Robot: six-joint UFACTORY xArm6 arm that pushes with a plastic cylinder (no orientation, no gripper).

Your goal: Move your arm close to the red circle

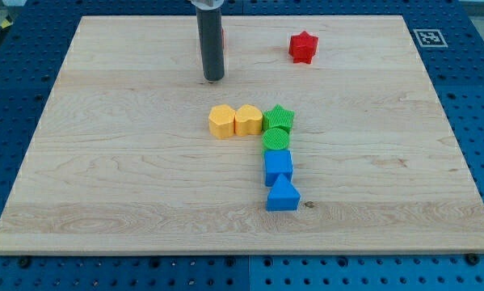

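Camera view:
Tip [214,78]: near board's top edge; bare rod, no claw to open or close.
Red circle [223,36]: sliver showing just behind rod, mostly hidden.
Risk: rod bumps circle off top edge.
Red star [303,47]: look-alike, well apart.

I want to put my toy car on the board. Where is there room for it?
The wooden board is bare on the view's left, beside the yellow blocks, and on the view's right, below the red star block. The middle is crowded: yellow, green and blue blocks bunch together. My tip stands near the top, above the yellows.
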